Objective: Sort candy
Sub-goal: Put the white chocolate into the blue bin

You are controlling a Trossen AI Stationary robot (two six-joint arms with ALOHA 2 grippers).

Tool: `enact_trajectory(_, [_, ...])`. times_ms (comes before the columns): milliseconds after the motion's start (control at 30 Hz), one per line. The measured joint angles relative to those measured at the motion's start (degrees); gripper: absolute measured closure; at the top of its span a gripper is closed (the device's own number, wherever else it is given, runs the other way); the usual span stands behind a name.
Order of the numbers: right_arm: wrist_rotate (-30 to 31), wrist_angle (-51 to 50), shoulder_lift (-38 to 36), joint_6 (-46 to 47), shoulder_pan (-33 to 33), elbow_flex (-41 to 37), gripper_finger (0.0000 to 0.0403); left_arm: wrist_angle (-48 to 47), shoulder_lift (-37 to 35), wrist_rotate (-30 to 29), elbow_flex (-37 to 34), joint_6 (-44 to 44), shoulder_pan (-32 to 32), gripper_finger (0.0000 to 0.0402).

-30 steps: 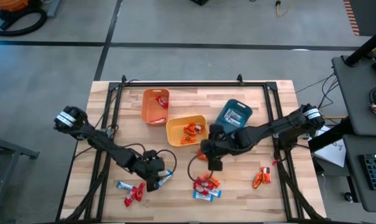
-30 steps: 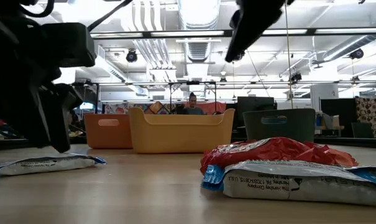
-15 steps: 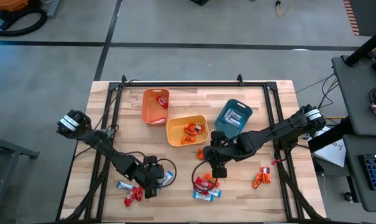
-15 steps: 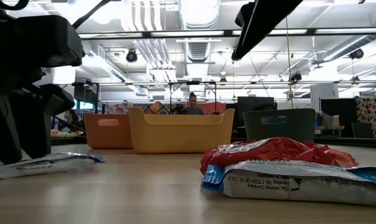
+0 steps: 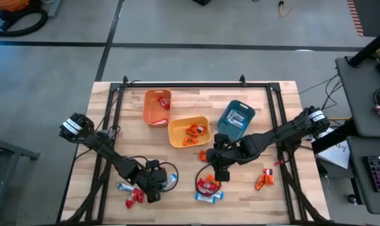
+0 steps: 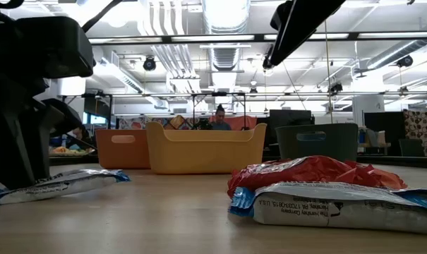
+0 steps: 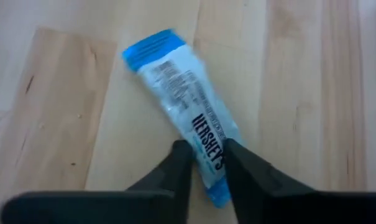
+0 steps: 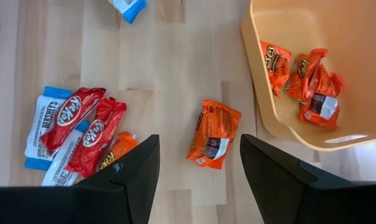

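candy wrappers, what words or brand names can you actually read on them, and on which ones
"HERSHEY'S" on the blue-and-white bar between the left gripper fingers.
"HERSHEY'S" on the blue-and-white bar in the pile, right wrist view.
"KitKat" on two red wrappers in that pile.
"THE HERSHEY COMPANY" in fine print on the bar nearest the low camera; the rest is too small.
"Reese's" on the orange packets in the yellow bin, right wrist view.
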Motion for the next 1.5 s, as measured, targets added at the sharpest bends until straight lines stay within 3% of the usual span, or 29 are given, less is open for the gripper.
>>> enact_trajectory(133, [0.0, 0.3, 0.0, 0.1, 0.1, -0.2, 0.0188, -0.1, -0.2, -0.5, 0.0, 0.5, 0.0, 0.0393])
enact_trajectory(433, [0.0, 7.5, 0.1, -2.2, 0.1, -4.6, 0.0188, -1.8, -3.8, -1.4, -0.6, 5.1, -0.2, 0.0401])
enact_trajectory(633, [0.1, 22.2, 0.1, -9.8, 0.2, -10.6, 0.0188, -3.6, -9.4, -5.8, -0.8, 10.4, -0.2, 0.0401])
enact_trajectory(1000, [0.0, 57.9, 0.3, -23.0, -0.6, -21.1, 0.0188, -3.4, -13.7, -18.8, -0.7, 15.1, 0.0, 0.0401])
enact_trajectory(1233, [1.2, 64.2, 0.3, -15.3, -3.0, -22.6, 0.0188, -0.6, -13.8, -33.5, -0.6, 19.2, 0.1, 0.0401])
enact_trajectory(1500, [6.2, 65.0, 0.3, -10.4, -4.1, -23.9, 0.0188, 7.5, -13.8, -40.5, -0.6, 28.5, 0.4, 0.0401])
